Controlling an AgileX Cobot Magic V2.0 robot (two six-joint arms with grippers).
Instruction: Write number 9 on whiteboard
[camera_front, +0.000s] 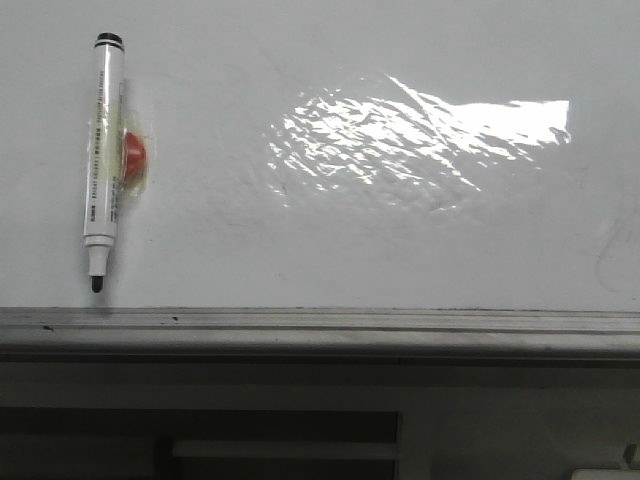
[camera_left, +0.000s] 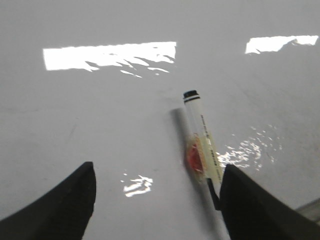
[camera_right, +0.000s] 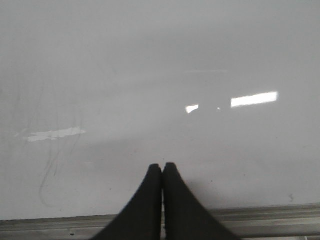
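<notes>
Glossy whiteboard (camera_front: 400, 240) w/ grey metal ledge (camera_front: 320, 328).

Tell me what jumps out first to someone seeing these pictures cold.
The marker catches the eye first: it sits upright on the whiteboard at its left side, tip down, fixed with yellowish tape over a red magnet. Next comes the wrinkled glare patch across the board's upper middle. No written 9 shows yet; the left gripper is spread open beside the marker, the right gripper is shut.
</notes>
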